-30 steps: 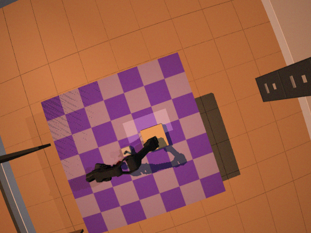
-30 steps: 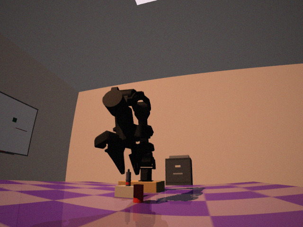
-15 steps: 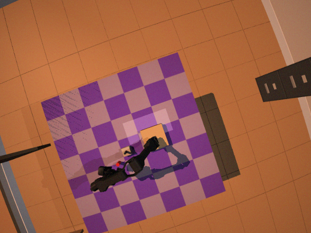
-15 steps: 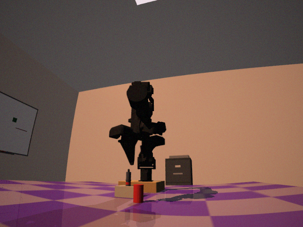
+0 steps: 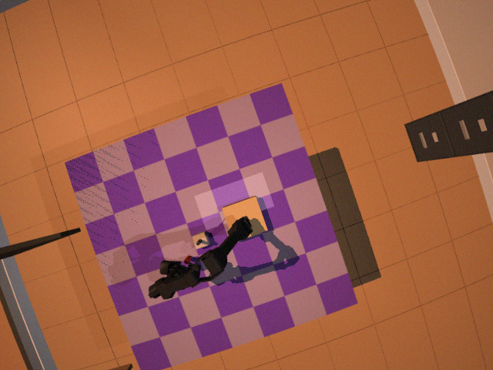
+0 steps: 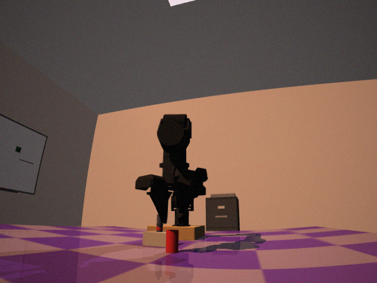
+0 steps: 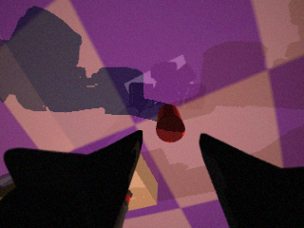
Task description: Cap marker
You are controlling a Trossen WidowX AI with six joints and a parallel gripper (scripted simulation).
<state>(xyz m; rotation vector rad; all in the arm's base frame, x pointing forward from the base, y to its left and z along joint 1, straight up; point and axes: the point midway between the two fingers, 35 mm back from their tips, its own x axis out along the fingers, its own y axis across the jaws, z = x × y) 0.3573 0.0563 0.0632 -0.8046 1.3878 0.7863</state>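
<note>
— How is the dark six-joint arm (image 6: 174, 158) posed?

— It is folded high over its tan base block (image 6: 194, 232), the elbow raised and the forearm brought steeply down. The black two-fingered pincer (image 7: 170, 157) is aimed at the purple-and-pink checkered desk (image 6: 292, 252); its fingers are spread about halfway and nothing is pinched between them.

— Where is the small red cylindrical cap (image 7: 170, 123) found?

— It is seen in the wrist view standing on the desk, just beyond the gap between the two fingertips and untouched by either. In the exterior view it stands upright, long axis vertical, just in front of the pale square holder block (image 6: 154, 238).

— And the dark marker with a red band (image 6: 158, 224)?

— It is held upright in the holder block, tip up, near the cap but apart from it, beside the lowered pincer.

— What room is left around them?

— Open checkered surface is seen on the cap's near side and to its right; the desk's edges lie well away from both blocks in the top view.
</note>
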